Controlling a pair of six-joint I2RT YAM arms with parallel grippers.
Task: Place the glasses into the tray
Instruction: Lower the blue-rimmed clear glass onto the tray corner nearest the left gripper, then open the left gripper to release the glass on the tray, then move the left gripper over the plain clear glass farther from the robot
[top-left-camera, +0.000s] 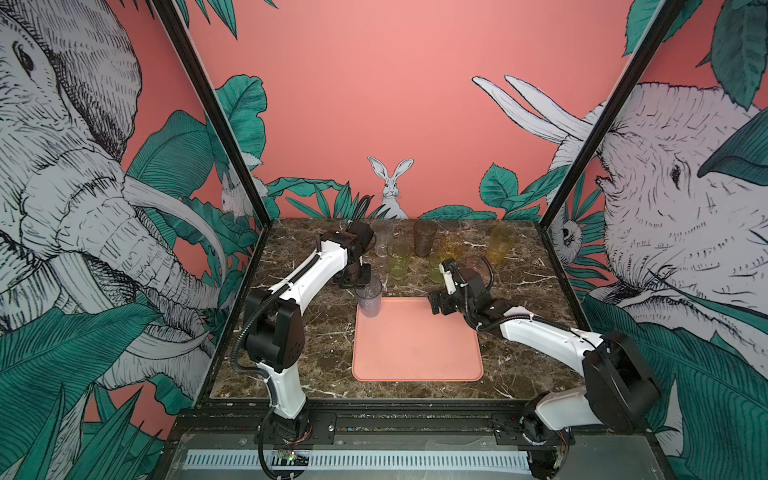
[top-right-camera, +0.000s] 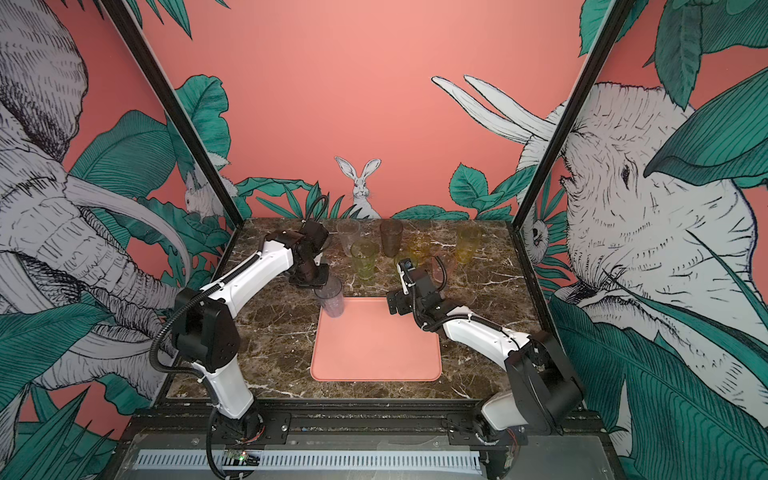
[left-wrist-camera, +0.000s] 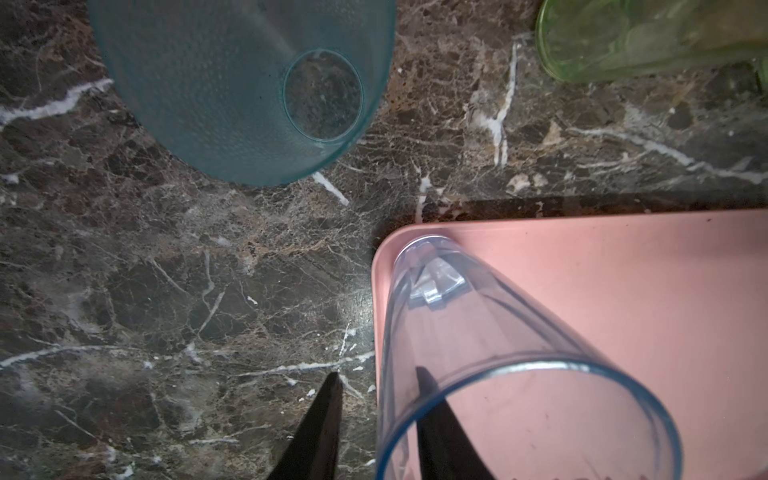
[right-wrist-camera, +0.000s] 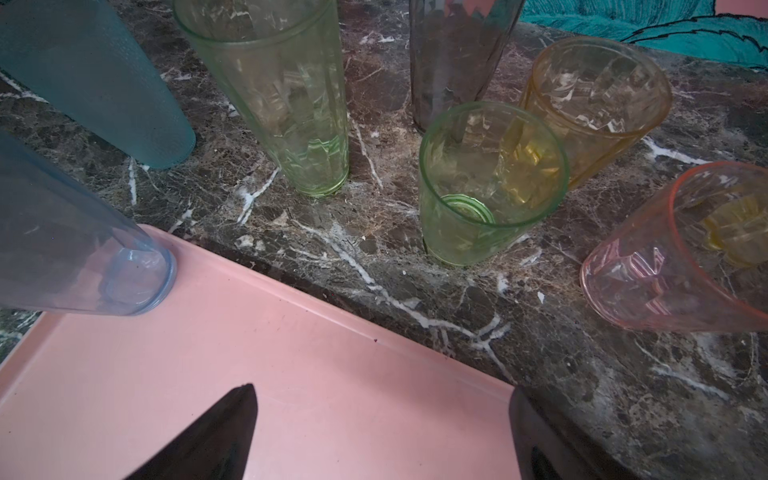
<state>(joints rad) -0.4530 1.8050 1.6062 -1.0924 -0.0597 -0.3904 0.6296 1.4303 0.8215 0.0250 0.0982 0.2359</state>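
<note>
glasses (top-right-camera: 365, 259) are all standing upright, mouths up, long axes vertical. the grey-violet tumbler (top-left-camera: 369, 300) is sitting in the far left corner of the tray (top-left-camera: 415, 353), its base just inside the low rim. it is the only thing in there, and the rest of the pink floor is lying bare.

the left gripper (left-wrist-camera: 376, 399) is hanging over that tumbler, one finger inside the mouth and one outside. the jaws are standing parted, with a gap on each side of the wall, so it is not pinching. the right gripper (right-wrist-camera: 382, 411) is hovering above the tray's far right corner, spread wide and carrying nothing.

beyond the far edge, a strip of marble tabletop (top-left-camera: 316, 353) is lying free. behind it are standing the frosted blue-grey tumbler (left-wrist-camera: 232, 83), tall yellow-green tumbler (top-left-camera: 400, 259), short yellow-green tumbler (right-wrist-camera: 490, 187), smoky brown tumbler (top-left-camera: 424, 237), clear tumbler (top-left-camera: 382, 237), two amber tumblers (top-left-camera: 501, 244) and pink tumbler (right-wrist-camera: 685, 249).
</note>
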